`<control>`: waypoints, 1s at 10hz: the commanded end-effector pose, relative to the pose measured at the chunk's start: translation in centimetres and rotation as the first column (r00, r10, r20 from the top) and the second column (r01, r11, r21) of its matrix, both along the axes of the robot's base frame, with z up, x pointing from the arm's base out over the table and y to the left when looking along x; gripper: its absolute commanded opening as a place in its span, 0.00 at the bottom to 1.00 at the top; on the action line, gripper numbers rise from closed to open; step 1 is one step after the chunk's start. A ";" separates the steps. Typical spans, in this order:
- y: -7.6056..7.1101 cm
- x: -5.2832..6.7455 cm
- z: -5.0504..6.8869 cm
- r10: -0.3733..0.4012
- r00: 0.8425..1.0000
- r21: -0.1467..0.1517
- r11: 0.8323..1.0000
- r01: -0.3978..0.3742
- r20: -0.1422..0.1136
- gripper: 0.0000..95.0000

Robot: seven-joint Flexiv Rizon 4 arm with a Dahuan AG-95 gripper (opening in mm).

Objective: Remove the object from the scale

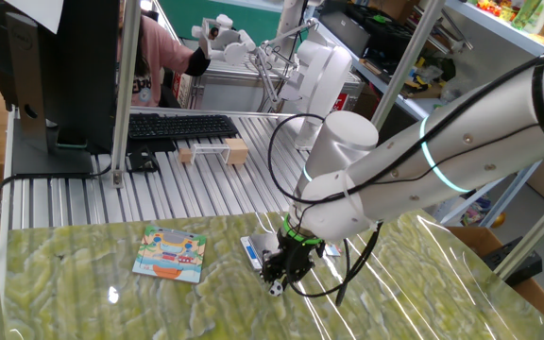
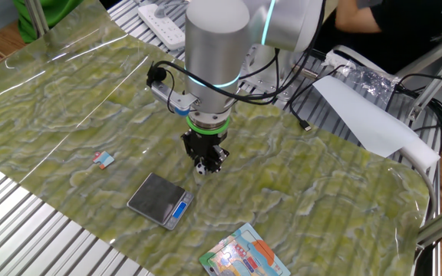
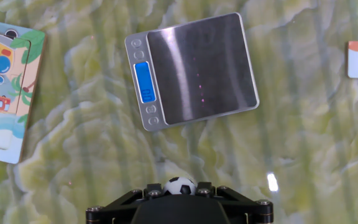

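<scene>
A colourful illustrated card (image 1: 169, 254) lies flat on the green marbled surface (image 1: 83, 302), well apart from the gripper. A small white-blue scrap (image 2: 103, 159) lies flat too, well off to the gripper's other side. Beyond the gripper, on the ribbed metal area, are a black keyboard (image 1: 179, 127) and two small wooden blocks (image 1: 235, 149). A white power strip (image 2: 162, 17) lies past the surface's edge.

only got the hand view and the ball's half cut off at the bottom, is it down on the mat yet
Observer: The ball is held in the jaws very low over the mat. I cannot tell if it touches.
Operator: how's it sit vs the scale
Observer: In the other fixed view it is beside the scale, apart from it.
Operator: anyone near the table
Observer: A person in pink is behind it, by the keyboard.
</scene>
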State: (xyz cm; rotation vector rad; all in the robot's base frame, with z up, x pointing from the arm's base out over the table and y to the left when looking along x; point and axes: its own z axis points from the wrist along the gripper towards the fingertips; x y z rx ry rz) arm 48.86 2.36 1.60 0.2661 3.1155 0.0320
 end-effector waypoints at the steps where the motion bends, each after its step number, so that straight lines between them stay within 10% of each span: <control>1: 0.0 -0.1 0.0 -0.001 1.000 0.000 1.000 0.001 0.001 0.00; 10: 0.1 0.0 -0.2 -0.005 1.000 0.000 1.000 0.005 0.004 0.00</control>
